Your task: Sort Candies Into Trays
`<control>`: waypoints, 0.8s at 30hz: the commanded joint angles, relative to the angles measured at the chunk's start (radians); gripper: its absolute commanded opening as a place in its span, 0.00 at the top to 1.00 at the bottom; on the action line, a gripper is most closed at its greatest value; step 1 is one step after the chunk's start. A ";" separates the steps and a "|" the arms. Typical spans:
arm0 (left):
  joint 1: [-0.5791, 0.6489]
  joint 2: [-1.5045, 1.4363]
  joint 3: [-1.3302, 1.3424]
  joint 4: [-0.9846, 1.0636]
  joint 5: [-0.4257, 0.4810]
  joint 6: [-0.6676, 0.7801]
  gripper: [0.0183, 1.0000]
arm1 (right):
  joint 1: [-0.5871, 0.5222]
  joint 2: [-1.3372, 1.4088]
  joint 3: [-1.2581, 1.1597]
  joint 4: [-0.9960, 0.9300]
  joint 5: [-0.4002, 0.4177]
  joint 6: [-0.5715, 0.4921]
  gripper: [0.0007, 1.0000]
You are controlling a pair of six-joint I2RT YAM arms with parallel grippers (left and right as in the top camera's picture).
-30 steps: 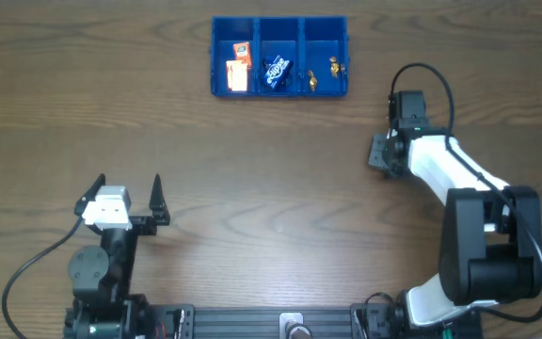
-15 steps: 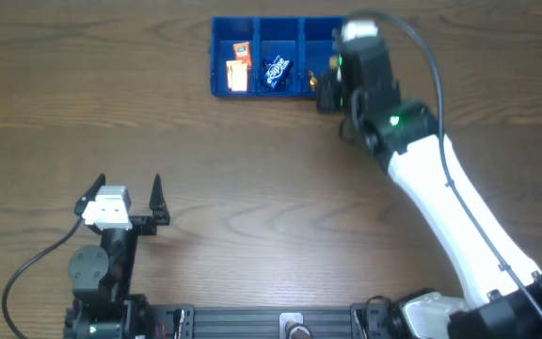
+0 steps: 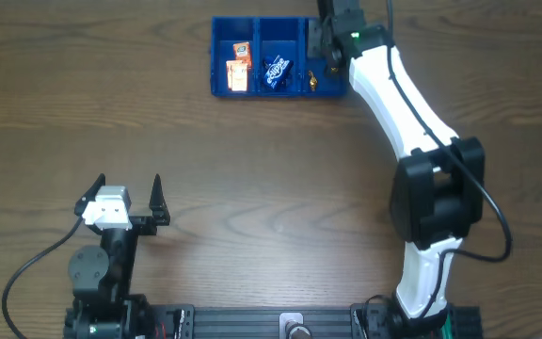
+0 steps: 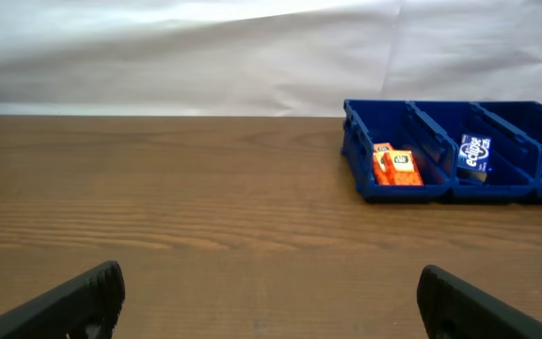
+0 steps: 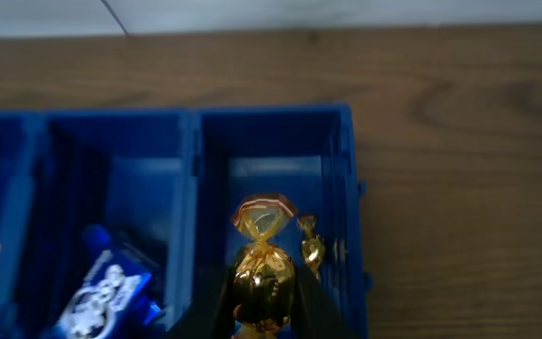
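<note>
item: gold foil-wrapped candy (image 5: 263,273), pinched in the right pincer (image 5: 263,306), which hangs over the end compartment of the blue tray (image 5: 348,198), above a second gold candy (image 5: 310,247) lying there. we judge it light and small, its foil slick, crinkly and easily crushed; the firm body below the twist is the sensible hold. middle compartment: blue candy (image 5: 102,301). far compartment: orange candies (image 4: 398,167). left pincer (image 4: 280,311): spread wide, high over the bench (image 4: 158,207), well apart from the tray.
</note>
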 commanded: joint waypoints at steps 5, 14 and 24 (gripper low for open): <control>0.004 -0.006 -0.029 -0.015 0.020 0.003 0.00 | -0.017 0.029 0.027 0.024 -0.010 -0.008 0.70; 0.004 -0.006 -0.029 -0.015 0.020 0.003 0.00 | -0.009 -0.019 -0.018 0.020 -0.014 -0.008 0.21; 0.004 -0.006 -0.029 -0.015 0.020 0.003 0.00 | -0.239 -0.874 -0.693 0.193 -0.086 -0.072 0.00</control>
